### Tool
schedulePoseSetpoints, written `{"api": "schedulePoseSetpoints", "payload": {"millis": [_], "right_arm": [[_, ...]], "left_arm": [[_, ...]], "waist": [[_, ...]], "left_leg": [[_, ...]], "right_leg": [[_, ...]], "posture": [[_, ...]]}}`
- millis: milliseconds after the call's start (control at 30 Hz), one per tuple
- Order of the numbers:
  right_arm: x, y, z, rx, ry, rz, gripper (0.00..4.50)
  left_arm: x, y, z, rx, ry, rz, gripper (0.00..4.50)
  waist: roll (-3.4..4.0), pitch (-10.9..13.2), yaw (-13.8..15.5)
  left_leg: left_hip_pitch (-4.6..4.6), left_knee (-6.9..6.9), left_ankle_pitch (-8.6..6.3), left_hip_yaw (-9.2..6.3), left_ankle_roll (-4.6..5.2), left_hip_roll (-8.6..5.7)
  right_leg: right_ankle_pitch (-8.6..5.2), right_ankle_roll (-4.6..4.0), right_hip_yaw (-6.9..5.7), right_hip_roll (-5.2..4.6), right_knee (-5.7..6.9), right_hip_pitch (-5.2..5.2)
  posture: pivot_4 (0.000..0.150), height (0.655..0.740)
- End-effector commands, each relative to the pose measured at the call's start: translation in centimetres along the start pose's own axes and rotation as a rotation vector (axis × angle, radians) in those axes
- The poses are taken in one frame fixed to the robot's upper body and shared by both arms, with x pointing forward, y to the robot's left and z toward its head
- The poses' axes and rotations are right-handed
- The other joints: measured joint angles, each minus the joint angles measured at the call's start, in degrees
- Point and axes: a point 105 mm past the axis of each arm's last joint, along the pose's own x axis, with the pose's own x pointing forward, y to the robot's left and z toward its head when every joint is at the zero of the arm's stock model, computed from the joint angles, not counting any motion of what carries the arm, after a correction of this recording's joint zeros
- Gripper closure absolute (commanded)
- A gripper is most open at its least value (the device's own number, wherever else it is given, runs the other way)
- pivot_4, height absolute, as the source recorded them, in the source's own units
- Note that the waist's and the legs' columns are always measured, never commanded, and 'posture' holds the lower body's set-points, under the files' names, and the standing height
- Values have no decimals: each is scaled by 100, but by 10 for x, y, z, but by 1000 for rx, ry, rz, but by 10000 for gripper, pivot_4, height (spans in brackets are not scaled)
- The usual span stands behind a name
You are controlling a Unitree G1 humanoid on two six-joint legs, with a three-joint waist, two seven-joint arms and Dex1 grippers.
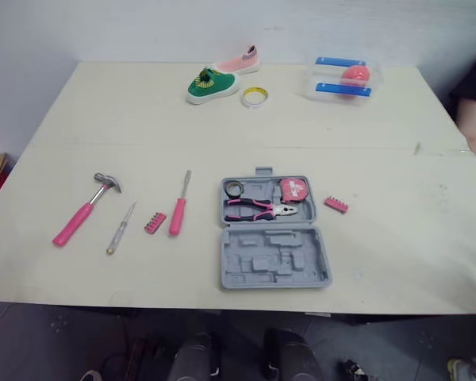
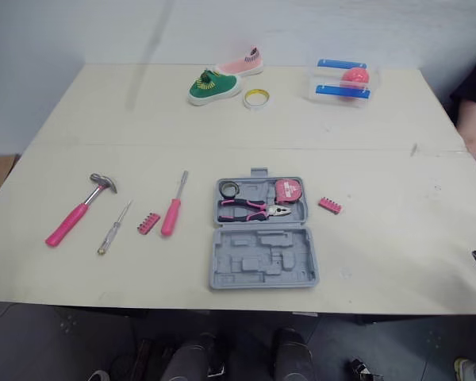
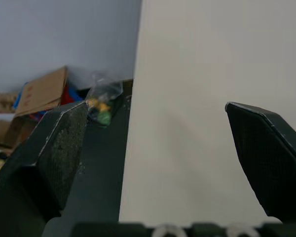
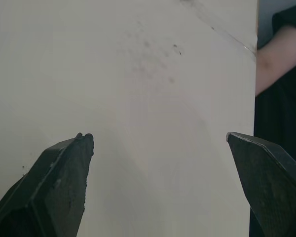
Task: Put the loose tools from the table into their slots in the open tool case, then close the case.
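Left gripper point(image 3: 155, 111): its two black fingers are spread wide and hold nothing. It hangs over the left edge of the pale worktop point(image 1: 397, 246). Right gripper point(image 4: 160, 136): the fingers are likewise spread wide and empty. It hangs above bare worktop near the right edge. A person's bare forearm point(image 4: 276, 54) under a black sleeve lies beyond that edge.

Grey plastic tool case point(image 1: 275, 258): one, lying open near the front edge, at centre. The near half shows empty moulded recesses. The far half holds three items:
- one pair of pink-handled pliers point(image 1: 259, 209)
- one round pink tape measure point(image 1: 294, 190)
- one small dark ring point(image 1: 234, 189)

The tape measure face carries a white marking that cannot be read.

Loose tools on the worktop: five. Four lie left of the case, listed from the outermost inward:
- one pink-handled claw hammer point(image 1: 83, 210)
- one slim clear-handled screwdriver point(image 1: 120, 228)
- one short pink bit strip point(image 1: 155, 223)
- one pink-handled screwdriver point(image 1: 179, 206), just beside that strip

The second pink bit strip point(image 1: 336, 205) lies right of the case, near its far half.

Far end of the worktop:
- one green slip-on shoe point(image 1: 212, 85), with one pink slip-on shoe point(image 1: 239, 62) just behind it
- one yellow tape roll point(image 1: 255, 97), just right of the green shoe
- one clear plastic box point(image 1: 345, 79), further right, bearing two blue bars and holding a round pink-red object

No brand or label is legible on any item.
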Motion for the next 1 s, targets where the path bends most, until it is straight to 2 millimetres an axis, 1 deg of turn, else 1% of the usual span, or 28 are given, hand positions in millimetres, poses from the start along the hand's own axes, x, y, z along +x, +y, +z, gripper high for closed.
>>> {"api": "schedulePoseSetpoints", "payload": {"millis": [33, 100, 167, 233, 267, 300, 367, 400, 433, 500, 567, 667, 733, 800, 867, 933, 1000], "right_arm": [[13, 8, 23, -16, -145, 55, 0], [28, 22, 40, 7, -261, 131, 0], [32, 27, 47, 13, -308, 163, 0], [40, 42, 65, 30, -433, 242, 0], [45, 51, 78, 55, -508, 279, 0], [48, 56, 86, 74, -557, 304, 0], [51, 70, 105, 98, -658, 357, 0], [52, 79, 114, 95, -698, 394, 0], [53, 92, 127, 88, -749, 436, 0], [53, 117, 149, 63, -825, 521, 0], [50, 133, 163, 63, -861, 582, 0], [40, 171, 186, 18, -925, 746, 0], [32, 191, 195, -10, -950, 853, 0], [29, 200, 202, -28, -968, 886, 0], [30, 203, 207, -35, -983, 886, 0], [32, 205, 212, -30, -988, 880, 0], [33, 206, 215, -25, -986, 879, 0]], "left_arm": [[2, -3, 18, 21, -68, -35, 171], [4, -11, 24, 13, -96, -75, 171], [4, -14, 27, 6, -103, -84, 171], [3, -28, 34, -16, -102, -168, 171], [1, -41, 41, -27, -96, -246, 171], [-2, -50, 45, -35, -88, -301, 171], [-5, -61, 52, -72, -55, -362, 171], [-5, -65, 54, -93, -30, -381, 171], [-4, -73, 56, -123, 10, -424, 171], [1, -85, 61, -96, 50, -464, 171], [7, -91, 66, -105, 63, -468, 171], [13, -118, 77, -103, 84, -542, 171], [14, -133, 75, -116, 135, -565, 171], [16, -146, 73, -129, 160, -562, 171], [21, -161, 74, -149, 164, -548, 171], [26, -182, 74, -154, 172, -556, 171], [31, -194, 73, -180, 179, -544, 171]], "waist": [[-9, -5, -38], [-21, -10, -110], [-20, -9, -140], [-16, -7, -138], [-15, -7, -138], [-14, -6, -142], [-19, -5, -136], [-19, -5, -131], [-19, -5, -125], [-18, -5, -112], [-15, -4, -60], [-15, -4, 28], [-15, -4, 41], [-15, -4, 36], [-16, -4, 37], [-16, -4, 38], [-17, -4, 40]], "left_leg": [[1, 2, 0, 9, 0, 2], [3, 4, 0, 21, 0, 19], [5, 4, 3, 21, -4, 25], [3, -3, 12, 29, -20, 25], [5, -3, 12, 35, -23, 27], [6, -3, 15, 39, -15, 29], [6, 1, 23, 44, 5, 39], [4, 9, 22, 45, 8, 36], [5, 8, 21, 44, 6, 36], [6, 8, 15, 44, -3, 35], [8, 7, 9, 41, -20, 36], [6, 6, 11, 41, -24, 35], [4, 6, 10, 41, -26, 34], [2, 6, 5, 42, -24, 33], [2, 7, 2, 46, -23, 32], [2, 8, 1, 48, -22, 29], [2, 11, 2, 50, -20, 30]], "right_leg": [[0, 0, 2, 1, 10, -8], [3, -4, 6, 13, 17, -14], [5, -8, 17, 17, 25, -17], [3, -13, 26, 16, 37, -32], [2, -13, 24, 17, 37, -32], [1, -15, 21, 17, 39, -33], [2, -16, 21, 22, 54, -29], [2, -16, 22, 20, 51, -33], [2, -16, 25, 18, 49, -32], [2, -16, 29, 18, 50, -34], [2, -17, 28, 18, 55, -37], [2, -22, 32, 18, 55, -42], [2, -22, 34, 18, 51, -42], [2, -22, 36, 17, 46, -42], [2, -22, 40, 18, 43, -41], [2, -22, 40, 19, 42, -40], [2, -22, 40, 22, 47, -40]], "posture": [[1500, 7400], [1500, 7400], [1500, 7400], [1500, 7400], [1500, 7400], [1500, 7400], [1500, 7400], [1500, 7400], [1500, 7400], [1500, 7400], [1500, 7400], [1500, 7400], [1500, 7400], [1500, 7400], [1500, 7400], [1500, 7400], [1500, 7400]]}}
